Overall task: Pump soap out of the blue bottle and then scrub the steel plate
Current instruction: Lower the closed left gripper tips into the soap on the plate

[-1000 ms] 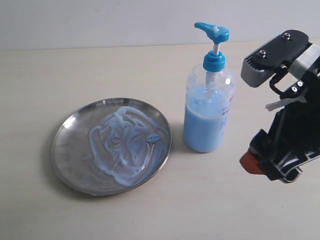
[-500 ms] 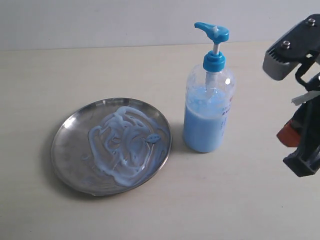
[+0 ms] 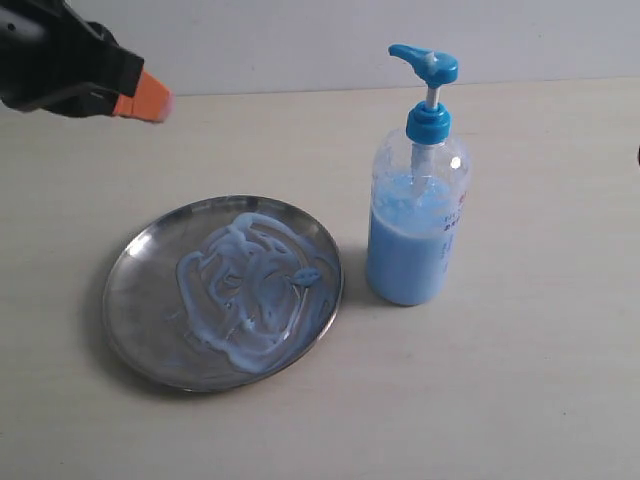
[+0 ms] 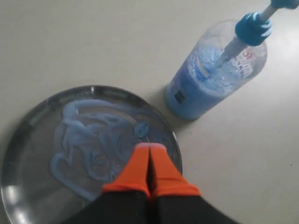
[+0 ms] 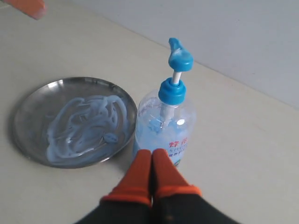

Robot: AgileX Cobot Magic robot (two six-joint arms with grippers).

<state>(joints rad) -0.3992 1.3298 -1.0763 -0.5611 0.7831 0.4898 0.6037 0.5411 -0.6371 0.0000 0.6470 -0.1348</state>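
The steel plate (image 3: pixel 138 300) lies on the table at the left, smeared with swirls of pale blue soap (image 3: pixel 250 290). The blue bottle (image 3: pixel 415 240) stands upright just right of it, about half full, its pump head (image 3: pixel 425 62) raised. My left gripper (image 3: pixel 150 103) hovers at the far left behind the plate, its orange fingers pressed together with nothing in them; its wrist view looks down on the plate (image 4: pixel 28 140) and the bottle (image 4: pixel 210 79). My right gripper (image 5: pixel 152 152) is also shut and empty, a little short of the bottle (image 5: pixel 163 121), and does not show in the exterior view.
The beige tabletop (image 3: pixel 520 380) runs back to a pale wall (image 3: pixel 300 40). Nothing else stands on it besides the plate and the bottle.
The right arm has pulled away to the right and out of the exterior view, its jaws closing. The left gripper has come into view at the top left.
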